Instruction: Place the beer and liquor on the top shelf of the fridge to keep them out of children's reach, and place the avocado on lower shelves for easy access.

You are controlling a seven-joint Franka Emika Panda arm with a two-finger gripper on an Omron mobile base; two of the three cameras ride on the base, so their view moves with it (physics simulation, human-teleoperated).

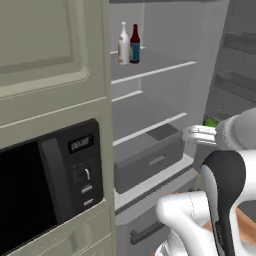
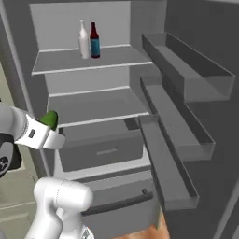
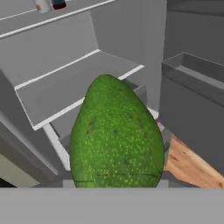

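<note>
The fridge (image 2: 42, 32) stands open, its grey interior exposed. On the top shelf (image 2: 116, 58), toward the rear, two bottles stand upright and close together: a pale bottle (image 2: 83, 41) at 9 o'clock of a dark bottle with a blue label (image 2: 94, 42); the left base view shows the same pair. The gripper (image 2: 51, 126) is closed on the avocado (image 3: 116, 135), which sits nose-up between the jaws and takes up the centre of the hand view; the fingertips themselves are hidden behind the fruit. In the right base view the avocado shows as a green cap at 12 o'clock of the white hand, in front of the fridge's left edge, level with the lower shelves (image 2: 93, 105). In the left base view it appears as a small green patch at 1 o'clock of the hand. Below the lowest shelf sits the dark grey drawer box (image 2: 100, 147). The black microwave (image 1: 45, 185) is set in the cabinet at 9 o'clock of the fridge.
</note>
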